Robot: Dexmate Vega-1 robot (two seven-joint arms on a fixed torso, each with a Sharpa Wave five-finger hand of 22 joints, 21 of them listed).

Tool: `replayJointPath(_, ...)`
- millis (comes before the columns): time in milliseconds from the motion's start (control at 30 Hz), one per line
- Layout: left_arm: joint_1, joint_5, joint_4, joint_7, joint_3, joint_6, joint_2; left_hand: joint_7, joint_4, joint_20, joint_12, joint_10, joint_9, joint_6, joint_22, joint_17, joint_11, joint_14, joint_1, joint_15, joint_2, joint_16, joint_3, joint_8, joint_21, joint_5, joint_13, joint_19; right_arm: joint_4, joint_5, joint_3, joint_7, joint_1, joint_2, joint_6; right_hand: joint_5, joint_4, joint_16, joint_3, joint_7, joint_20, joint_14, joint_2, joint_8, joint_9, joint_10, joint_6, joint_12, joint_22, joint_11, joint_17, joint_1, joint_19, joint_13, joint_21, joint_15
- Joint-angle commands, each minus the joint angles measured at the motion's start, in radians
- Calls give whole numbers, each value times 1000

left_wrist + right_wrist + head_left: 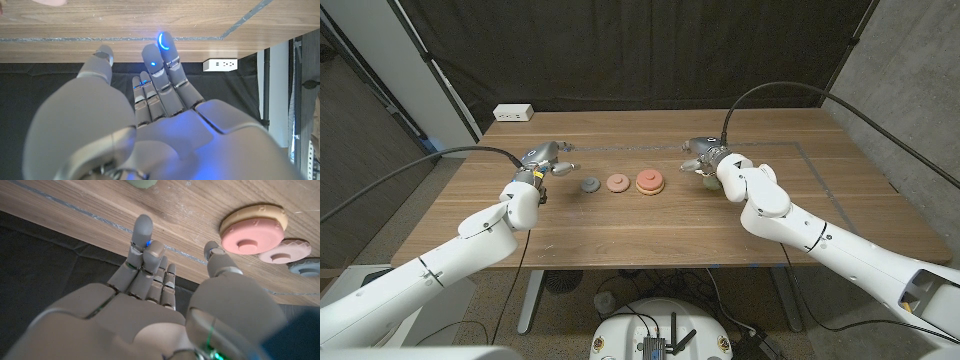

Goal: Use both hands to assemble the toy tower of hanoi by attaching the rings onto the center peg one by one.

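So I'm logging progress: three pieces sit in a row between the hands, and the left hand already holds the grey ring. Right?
Not quite. The head view shows the left hand holding nothing; the grey ring lies on the table beside the pink ring and the stacked piece, between it and the right hand.

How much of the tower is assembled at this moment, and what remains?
Done: a coral ring sits on the tan base. In hand: nothing; the left hand and right hand are empty. Left: the pink ring and grey ring lie on the table.
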State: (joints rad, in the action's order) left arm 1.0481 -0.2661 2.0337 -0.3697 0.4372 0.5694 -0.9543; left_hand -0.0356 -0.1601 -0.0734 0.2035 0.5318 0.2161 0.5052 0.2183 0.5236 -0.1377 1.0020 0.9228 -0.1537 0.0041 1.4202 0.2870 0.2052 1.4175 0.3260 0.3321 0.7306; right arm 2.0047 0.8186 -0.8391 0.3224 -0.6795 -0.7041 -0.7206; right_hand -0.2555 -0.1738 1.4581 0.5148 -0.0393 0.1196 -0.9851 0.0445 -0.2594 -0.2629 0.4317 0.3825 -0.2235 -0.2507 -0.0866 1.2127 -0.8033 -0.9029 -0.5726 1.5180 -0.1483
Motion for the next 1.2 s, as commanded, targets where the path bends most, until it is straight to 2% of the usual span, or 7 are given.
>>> replayJointPath(33,-18,-2,-8,18,22,5,9,1,-2,-132,2,0,3,-5,1,2,1,-4,0,-65,-5,5,8,-1,9,7,4,-3,0,-51,31,-87,-36,-20,3,-7,2,6,8,-1,95,-14,5,-8,-1,17,11,-8,-2,2,5,-7,-6,-3,6,-69)
replayJointPath(733,-57,-19,-28,30,51,8,24,-1,-2,-132,4,4,3,-3,-4,-1,-1,-6,2,-66,-7,7,10,1,20,8,4,-8,0,-127,79,-203,-83,-79,35,-15,4,12,18,-7,96,-22,-2,-16,-2,44,41,-14,2,-11,4,-26,-10,-10,13,-69)
replayJointPath(1033,-70,-35,-18,53,65,25,13,0,-2,-132,6,7,3,-3,-6,-2,1,-7,1,-66,-8,6,10,1,24,8,6,-10,-7,-134,73,-215,-83,-82,19,-18,6,20,20,-6,96,-31,-4,-20,-2,55,50,-15,2,-12,10,-29,-13,-12,16,-68)
replayJointPath(1200,-93,-53,-6,93,82,34,-4,9,-3,-133,13,23,3,4,-8,-3,6,-7,4,-66,-10,7,11,4,29,9,7,-12,-3,-137,69,-228,-86,-77,12,-19,8,15,21,-7,96,-27,-6,-19,-2,56,50,-14,1,-12,4,-29,-16,-14,18,-68)
